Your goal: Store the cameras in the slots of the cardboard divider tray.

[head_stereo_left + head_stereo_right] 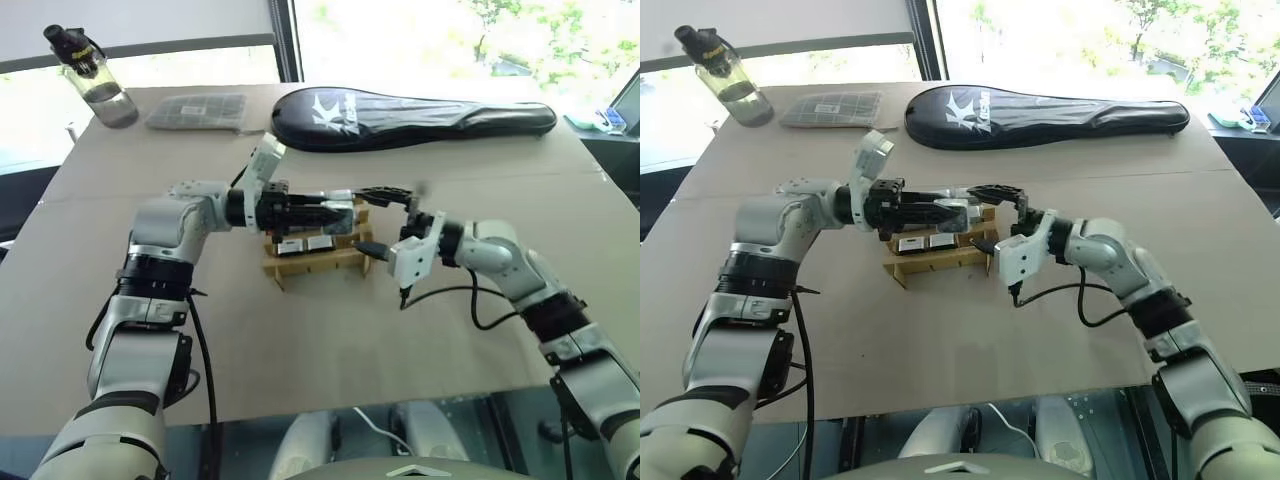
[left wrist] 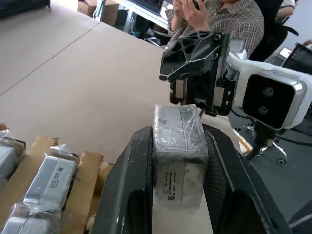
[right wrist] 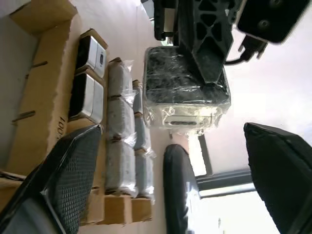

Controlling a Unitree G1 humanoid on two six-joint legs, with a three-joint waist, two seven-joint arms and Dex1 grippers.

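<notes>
Nearest you, your right pincer hangs wide open with nothing in it, its fingers just beside the wrapped camera. Your left pincer is clamped on that camera, gripping it by two opposite sides above the cardboard divider tray, which sits mid-desk. Several more cameras already stand in the tray's slots. At the desk's far edge lie a black racket case, a flat gridded tray and a water bottle.

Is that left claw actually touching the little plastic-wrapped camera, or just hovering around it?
Touching. In the left wrist view the left gripper has both black fingers pressed flat against opposite sides of the wrapped camera, with no gap on either side.
</notes>
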